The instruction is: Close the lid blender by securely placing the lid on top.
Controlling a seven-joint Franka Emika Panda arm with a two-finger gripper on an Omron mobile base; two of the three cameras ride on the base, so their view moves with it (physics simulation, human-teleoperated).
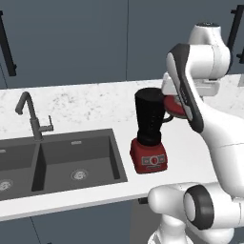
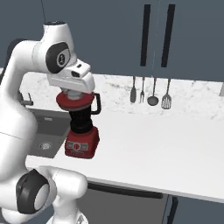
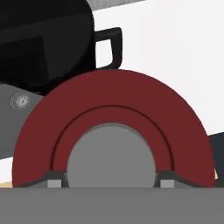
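One long pale desk [image 2: 175, 140] carries everything, with a dark double sink [image 1: 57, 162] and its tap [image 1: 28, 114] set in at the left, and four utensils [image 2: 148, 92] hanging on the wall behind. On the desk, just right of the sink, stands the blender [image 1: 148, 138]: a boxy red base with a dial, and on it a black jar whose handle points away from the sink. The jar's mouth looks uncovered in the left base view.

The lid [image 2: 74, 101], a red disc with a grey centre, is held in the air by the gripper [image 2: 73, 94]. The jaws are closed on the lid's middle part, one tip either side of it in the hand view. The lid sits at about the height of the jar's rim, just beside it on the handle side rather than over it.

So the pick-up seems done. What is left, I judge, is to bring the lid across above the mouth, lower it level, press it home and release.
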